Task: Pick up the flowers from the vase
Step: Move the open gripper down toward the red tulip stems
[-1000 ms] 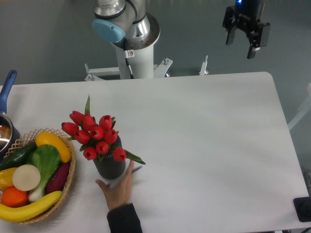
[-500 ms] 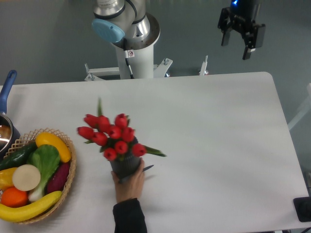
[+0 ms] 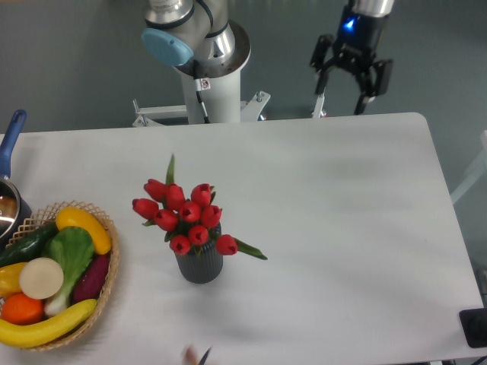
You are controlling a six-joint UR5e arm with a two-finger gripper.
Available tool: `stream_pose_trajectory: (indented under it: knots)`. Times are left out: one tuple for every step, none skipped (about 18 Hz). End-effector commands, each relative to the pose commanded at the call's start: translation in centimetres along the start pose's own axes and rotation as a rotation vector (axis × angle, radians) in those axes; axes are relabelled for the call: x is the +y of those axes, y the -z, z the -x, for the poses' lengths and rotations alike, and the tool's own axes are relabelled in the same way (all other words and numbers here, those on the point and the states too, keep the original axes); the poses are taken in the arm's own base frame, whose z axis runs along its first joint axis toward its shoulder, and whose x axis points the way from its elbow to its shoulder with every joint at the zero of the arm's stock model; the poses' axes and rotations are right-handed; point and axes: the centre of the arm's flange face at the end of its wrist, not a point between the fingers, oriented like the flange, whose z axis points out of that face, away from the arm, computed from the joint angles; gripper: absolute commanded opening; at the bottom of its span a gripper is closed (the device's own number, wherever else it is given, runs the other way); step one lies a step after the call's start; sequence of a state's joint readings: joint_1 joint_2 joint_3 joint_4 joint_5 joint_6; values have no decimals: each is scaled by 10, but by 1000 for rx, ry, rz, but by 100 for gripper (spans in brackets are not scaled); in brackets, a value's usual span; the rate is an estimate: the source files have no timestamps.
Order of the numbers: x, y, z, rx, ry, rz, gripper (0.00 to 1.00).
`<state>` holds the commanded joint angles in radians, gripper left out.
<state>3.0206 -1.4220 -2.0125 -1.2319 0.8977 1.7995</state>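
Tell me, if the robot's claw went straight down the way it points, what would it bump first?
Probably the white table's far edge. The open black end effector points downward there, far from the red tulips in the dark grey ribbed vase. Depth is unclear.

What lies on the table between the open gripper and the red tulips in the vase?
Nothing: in the camera view only bare white table lies between the gripper and the tulips standing in the vase.

Red tulip flowers (image 3: 186, 217) with green leaves stand in a dark grey ribbed vase (image 3: 199, 264) on a white table (image 3: 342, 220). A tan wicker basket (image 3: 106, 262) holds yellow, green, white, purple and orange produce. The black gripper (image 3: 343, 91) shows a blue light; the arm's base (image 3: 190, 42) is silver with a light blue cap.
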Motion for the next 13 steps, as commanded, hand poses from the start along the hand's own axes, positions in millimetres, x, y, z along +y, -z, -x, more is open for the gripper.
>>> stream_pose_trajectory:
  knots:
    - [-4, -9, -1, 7, -1, -31, 100]
    - [-7, -18, 0, 15, -4, -60, 100]
    - [-12, -25, 0, 21, -10, -79, 100]
    - [-17, -31, -1, 32, -1, -90, 100]
    - [-22, -40, -2, 48, 7, -110, 100]
    - [-28, -48, -2, 61, 15, -143, 100]
    - [-34, -54, -3, 67, 23, -187, 100]
    - [-37, -61, -3, 77, 37, -240, 100]
    - [-41, -70, -3, 91, 42, -288, 100]
    - [-44, -79, -3, 99, 36, -319, 100]
    - [-47, -86, -2, 102, 22, -330, 100]
    - [-53, -99, -6, 124, 9, -338, 100]
    - [-61, -113, -10, 154, -1, -350, 100]
